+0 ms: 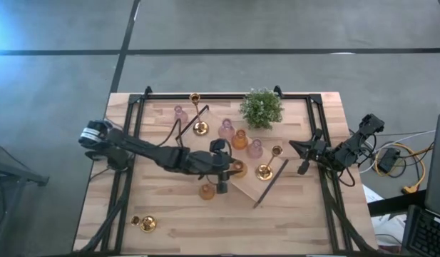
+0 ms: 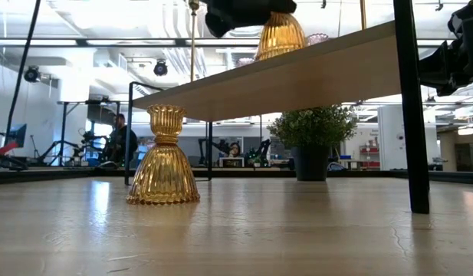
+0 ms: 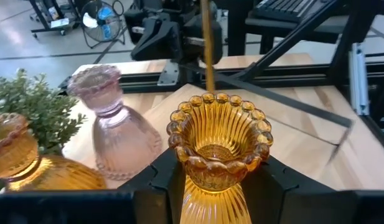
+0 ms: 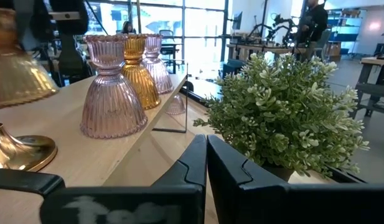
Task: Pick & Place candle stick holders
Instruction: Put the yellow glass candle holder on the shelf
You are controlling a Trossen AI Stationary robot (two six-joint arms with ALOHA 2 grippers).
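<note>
My left gripper point(image 1: 232, 169) reaches over the middle of the table and is shut on an amber glass candle stick holder point(image 3: 220, 146), held upright over the wooden tray point(image 1: 249, 187). More holders stand on the tray: pink ones point(image 3: 117, 130), an amber one point(image 1: 239, 139) and gold ones point(image 1: 263, 171). Another amber holder point(image 2: 163, 165) stands on its wide base on the table near the tray. A gold one point(image 1: 145, 223) sits at the near left. My right gripper point(image 1: 299, 153) waits shut at the table's right side, holding nothing. My left gripper pinches the amber holder's narrow neck point(image 3: 210, 182), just under its beaded cup, between its two fingers point(image 3: 162, 183). The fingers come nearly level from the table's left. The holder stays upright; whether its base touches the tray, I cannot tell.
A green potted plant point(image 1: 261, 107) stands at the far middle of the table. The tray's black wire legs hold it up at its near right end. A black frame point(image 1: 134, 121) runs along the table's sides. The near half of the tabletop is mostly bare wood.
</note>
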